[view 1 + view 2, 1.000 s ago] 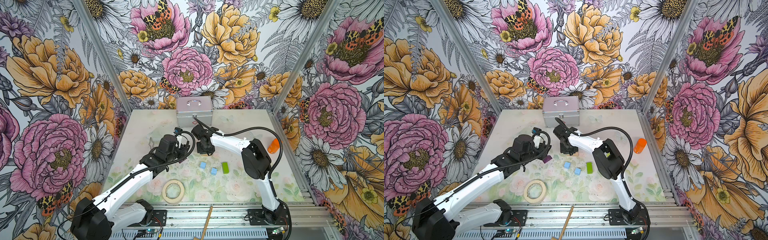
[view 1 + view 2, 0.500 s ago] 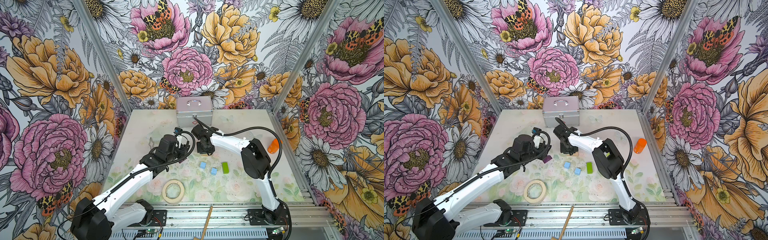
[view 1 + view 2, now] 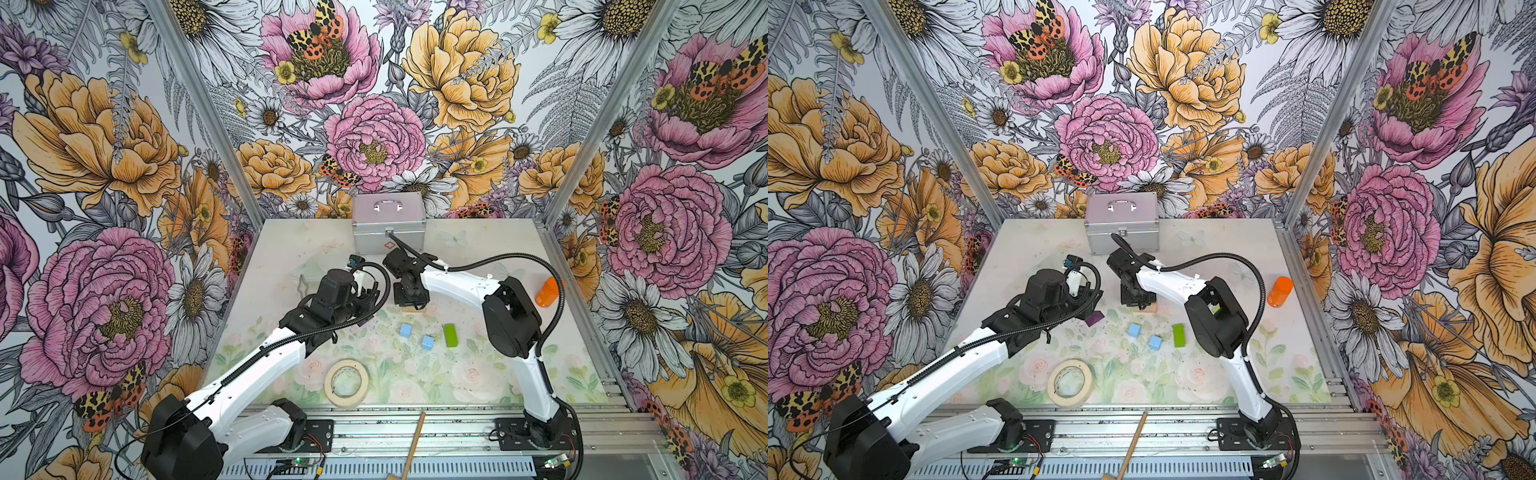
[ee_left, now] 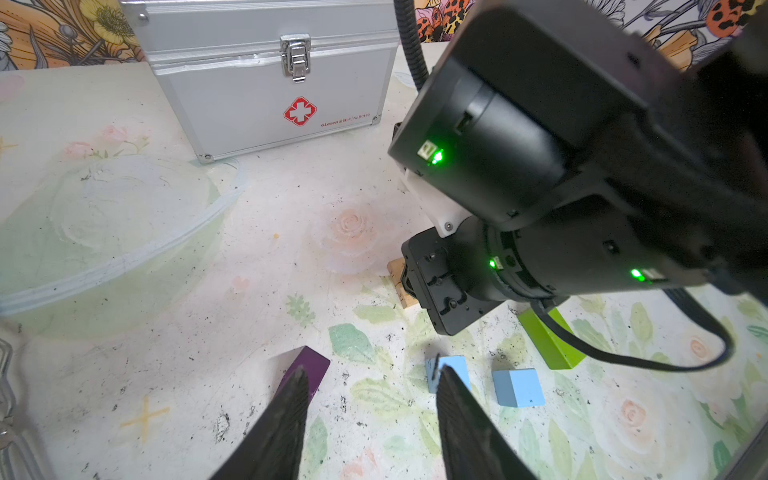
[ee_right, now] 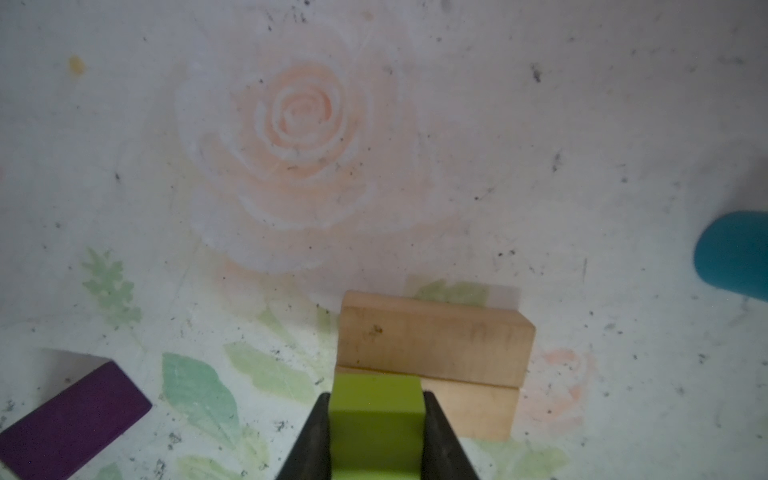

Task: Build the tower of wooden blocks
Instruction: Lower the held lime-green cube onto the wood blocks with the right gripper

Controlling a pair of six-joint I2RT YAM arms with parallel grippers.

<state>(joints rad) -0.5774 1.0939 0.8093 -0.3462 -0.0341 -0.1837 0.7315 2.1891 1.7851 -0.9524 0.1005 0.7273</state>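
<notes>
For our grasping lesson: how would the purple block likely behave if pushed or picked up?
The purple block looks like rigid painted wood, so it is probably light. Lying on a flat face, it should slide, not roll. Its smooth painted faces might slip in a loose grip.

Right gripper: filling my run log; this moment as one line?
right gripper: shut on green block | block: at tan bars | left gripper: open, empty

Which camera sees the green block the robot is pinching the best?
The right wrist camera. There the lime-green block sits close up, pinched by the right gripper near the tan bars. In both top views and the left wrist view the gripper's body hides it; the other green block seen there is a loose one.
</notes>
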